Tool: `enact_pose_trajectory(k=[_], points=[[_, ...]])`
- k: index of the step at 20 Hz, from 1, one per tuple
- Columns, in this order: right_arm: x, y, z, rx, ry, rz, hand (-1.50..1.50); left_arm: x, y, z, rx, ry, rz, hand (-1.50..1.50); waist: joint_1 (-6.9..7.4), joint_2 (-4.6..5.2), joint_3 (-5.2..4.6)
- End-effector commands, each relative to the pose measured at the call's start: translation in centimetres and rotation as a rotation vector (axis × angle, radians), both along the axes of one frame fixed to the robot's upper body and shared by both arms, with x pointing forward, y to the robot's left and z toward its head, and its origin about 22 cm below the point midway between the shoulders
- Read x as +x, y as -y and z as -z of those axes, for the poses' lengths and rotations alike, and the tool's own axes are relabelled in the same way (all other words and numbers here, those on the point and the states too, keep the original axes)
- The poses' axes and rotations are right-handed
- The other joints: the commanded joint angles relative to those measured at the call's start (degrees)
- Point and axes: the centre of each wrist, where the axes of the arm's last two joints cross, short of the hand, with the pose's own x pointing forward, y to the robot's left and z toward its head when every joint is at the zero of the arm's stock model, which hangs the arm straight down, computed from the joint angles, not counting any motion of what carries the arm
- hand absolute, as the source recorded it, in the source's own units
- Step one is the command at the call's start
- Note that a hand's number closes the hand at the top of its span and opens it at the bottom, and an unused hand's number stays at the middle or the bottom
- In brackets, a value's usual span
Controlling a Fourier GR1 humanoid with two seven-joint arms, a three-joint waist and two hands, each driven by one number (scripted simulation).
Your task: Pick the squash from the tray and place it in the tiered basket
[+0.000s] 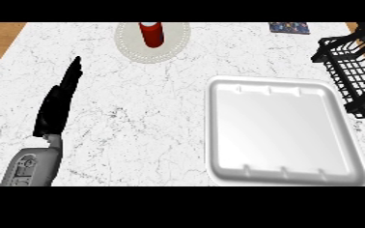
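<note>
The white tray lies at the right of the marble counter, and nothing shows on it. No squash is visible anywhere in the head view. The black wire tiered basket stands at the right edge, cut off by the view's border, and what it holds cannot be seen. My left hand rests at the left side of the counter with its fingers straight and pointing away, open and holding nothing, far from the tray. My right hand does not show.
A red cylinder stands on a round pale mat at the back centre. A small dark blue patterned item lies at the back right. Wooden floor shows past the counter's back left corner.
</note>
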Motion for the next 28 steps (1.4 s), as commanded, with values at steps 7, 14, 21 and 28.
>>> enact_pose_trajectory(k=[7,14,21,28], points=[[-0.9,1.9,2.8,0.278,0.32,0.149,1.5,-1.2,-0.4,1.6,-0.002,-0.007,-0.019,0.0,-1.29,-0.02,0.51],[-0.4,-0.4,7.1,0.216,0.41,0.081,-1.5,-2.0,-1.3,2.2,0.016,-0.008,-0.035,0.0,-1.7,-0.33,0.36],[-1.0,-0.2,3.1,0.046,0.568,0.067,-1.5,-1.1,-1.5,-0.1,0.014,-0.001,-0.039,0.0,-2.01,-0.61,0.33],[-1.5,-1.9,-1.0,0.018,0.641,0.166,-1.5,-1.1,-2.3,0.0,-0.003,-0.035,-0.062,0.0,-3.3,-1.35,0.19]])
